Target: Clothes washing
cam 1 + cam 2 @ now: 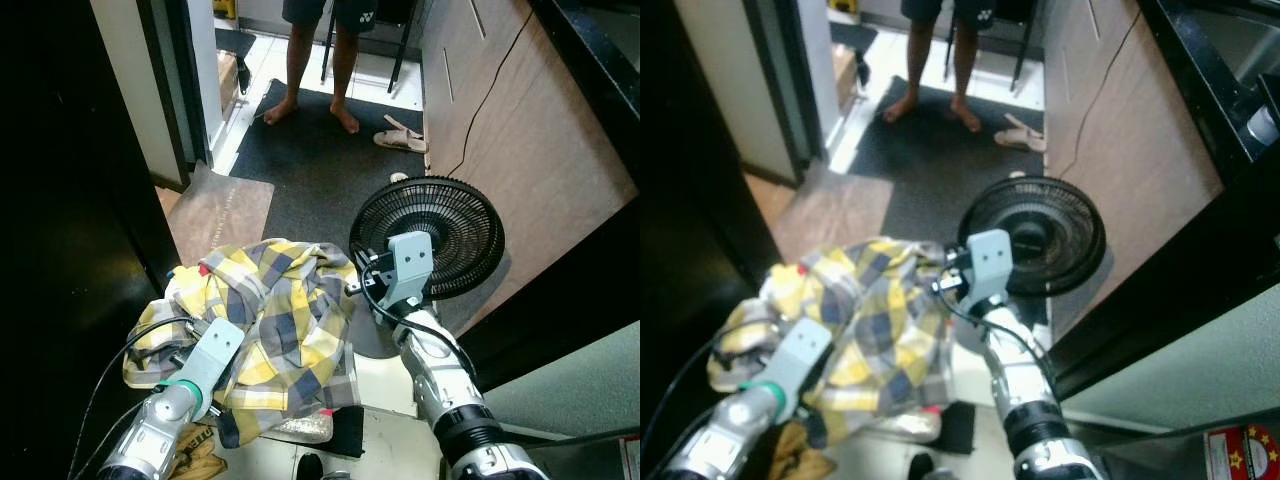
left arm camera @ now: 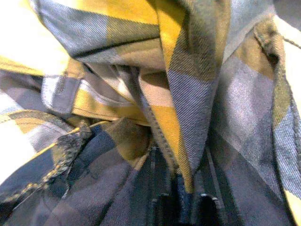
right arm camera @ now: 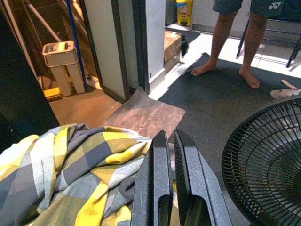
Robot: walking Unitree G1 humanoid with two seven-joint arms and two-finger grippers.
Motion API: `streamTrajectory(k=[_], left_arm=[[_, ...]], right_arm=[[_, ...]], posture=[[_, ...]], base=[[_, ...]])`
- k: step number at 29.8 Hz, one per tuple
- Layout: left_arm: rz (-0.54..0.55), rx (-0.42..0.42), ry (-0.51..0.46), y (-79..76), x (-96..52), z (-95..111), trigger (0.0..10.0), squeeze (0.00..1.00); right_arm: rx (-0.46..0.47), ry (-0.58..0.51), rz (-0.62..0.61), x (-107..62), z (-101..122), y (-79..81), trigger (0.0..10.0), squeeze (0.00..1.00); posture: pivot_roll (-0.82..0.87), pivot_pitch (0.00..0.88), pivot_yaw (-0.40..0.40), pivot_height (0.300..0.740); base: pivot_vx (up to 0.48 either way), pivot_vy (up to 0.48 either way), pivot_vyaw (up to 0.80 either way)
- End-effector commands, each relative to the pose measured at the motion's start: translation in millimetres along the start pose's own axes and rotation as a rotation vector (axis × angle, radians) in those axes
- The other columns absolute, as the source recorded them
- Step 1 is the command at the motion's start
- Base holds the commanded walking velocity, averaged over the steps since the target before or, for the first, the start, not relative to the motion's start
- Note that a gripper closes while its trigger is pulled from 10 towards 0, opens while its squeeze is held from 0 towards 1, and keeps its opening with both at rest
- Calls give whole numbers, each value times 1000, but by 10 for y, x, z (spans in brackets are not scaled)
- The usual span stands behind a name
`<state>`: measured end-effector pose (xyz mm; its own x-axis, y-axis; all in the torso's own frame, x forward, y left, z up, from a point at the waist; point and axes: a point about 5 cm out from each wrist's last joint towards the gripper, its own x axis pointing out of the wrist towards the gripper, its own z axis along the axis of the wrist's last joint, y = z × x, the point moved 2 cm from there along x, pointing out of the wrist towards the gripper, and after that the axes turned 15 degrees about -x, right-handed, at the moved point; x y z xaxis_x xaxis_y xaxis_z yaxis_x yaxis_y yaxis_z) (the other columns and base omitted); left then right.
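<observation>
A yellow, grey and white plaid shirt [image 1: 280,320] lies heaped between my two arms. My left gripper [image 2: 183,207] is buried in the bundle from above. Its black fingers [image 2: 209,207] are shut on a fold of the shirt [image 2: 141,70]. My right gripper [image 3: 169,134] reaches in at the shirt's right edge, its two fingers [image 3: 157,188] pressed nearly together. The cloth [image 3: 70,183] lies against their side and nothing shows between the tips.
A black floor fan [image 1: 430,235] stands just right of my right wrist. A person stands barefoot [image 1: 345,118] on a dark rug [image 1: 320,160] ahead, sandals [image 1: 400,138] beside them. A brown mat [image 1: 220,210] lies at a doorway; a wooden cabinet [image 1: 530,150] lines the right.
</observation>
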<state>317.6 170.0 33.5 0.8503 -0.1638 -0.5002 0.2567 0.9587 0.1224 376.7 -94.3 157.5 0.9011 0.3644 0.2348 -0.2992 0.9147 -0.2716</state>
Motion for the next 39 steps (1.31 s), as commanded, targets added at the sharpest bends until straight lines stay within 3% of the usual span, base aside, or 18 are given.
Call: streamTrajectory(k=[1, 9, 11, 12, 13, 14, 15, 16, 18, 19, 21, 23, 26, 27, 30, 31, 35, 39], left_arm=[[-50, -33, 50, -142, -61, -182, 0, 0], [-75, -94, -164, -161, -260, 295, 0, 0], [-90, -112, -325, -167, -399, 680, 0, 0], [-90, -112, -325, -167, -399, 680, 0, 0], [-97, -135, -437, -167, -502, 978, 0, 0], [-97, -135, -437, -167, -502, 978, 0, 0], [-106, -169, -559, -169, -635, 1310, 1333, 0], [-125, -213, -674, -177, -787, 1660, 10000, 0], [-125, -213, -674, -177, -787, 1660, 10000, 0], [-182, -247, -822, -235, -1049, 2163, 10000, 0], [-182, -247, -822, -235, -1049, 2163, 10000, 0], [-239, -289, -907, -271, -1230, 2538, 10000, 0], [-267, -311, -936, -278, -1307, 2686, 10000, 0], [-301, -322, -984, -291, -1403, 2841, 10000, 0], [-301, -322, -984, -291, -1403, 2841, 10000, 0], [-371, -364, -1047, -312, -1543, 2990, 10000, 0], [-393, -347, -1072, -318, -1608, 3024, 10000, 0], [-342, -389, -1035, -182, -1621, 2695, 10000, 0]], right_arm=[[11, 6, -20, -44, -40, -23, 10000, 0], [11, -23, -36, -29, 27, -65, 10000, 0], [17, -64, -50, -4, 134, -103, 10000, 0], [17, -64, -50, -4, 134, -103, 10000, 0], [26, -97, -62, 19, 231, -132, 10000, 0], [26, -97, -62, 19, 231, -132, 10000, 0], [38, -137, -74, 44, 346, -164, 10000, 0], [50, -183, -87, 73, 486, -201, 10000, 0], [50, -183, -87, 73, 486, -201, 10000, 0], [70, -258, -109, 117, 725, -272, 10000, 0], [70, -258, -109, 117, 725, -272, 10000, 0], [86, -318, -131, 152, 925, -356, 10000, 0], [94, -343, -142, 163, 1004, -399, 10000, 0], [100, -365, -154, 169, 1075, -442, 10000, 0], [100, -365, -154, 169, 1075, -442, 10000, 0], [102, -386, -166, 165, 1139, -485, 10000, 0], [101, -401, -177, 152, 1179, -519, 10000, 0], [75, -398, -222, -8, 1165, -604, 10000, 0]], posture=[[92, 229, -53, 731], [95, 199, -52, 731], [102, 171, -52, 731], [102, 171, -52, 731], [104, 163, -52, 731], [104, 163, -52, 731], [109, 142, -51, 731], [110, 136, -51, 731], [110, 136, -51, 731], [111, 114, -48, 731], [111, 114, -48, 731], [110, 86, -44, 731], [111, 77, -42, 731], [116, 62, -43, 731], [116, 62, -43, 731], [112, 49, -37, 731], [110, 41, -33, 731], [101, 0, -24, 731]], base=[[0, 0, 0], [0, 0, 0], [0, 0, 0], [0, 0, 0], [0, 0, 0], [0, 0, 0], [0, 0, 0], [0, 0, 0], [0, 0, 0], [0, 0, 0], [0, 0, 0], [0, 0, 0], [0, 0, 0], [0, 0, 0], [0, 0, 0], [0, 0, 0], [0, 0, 0], [0, 0, 0]])
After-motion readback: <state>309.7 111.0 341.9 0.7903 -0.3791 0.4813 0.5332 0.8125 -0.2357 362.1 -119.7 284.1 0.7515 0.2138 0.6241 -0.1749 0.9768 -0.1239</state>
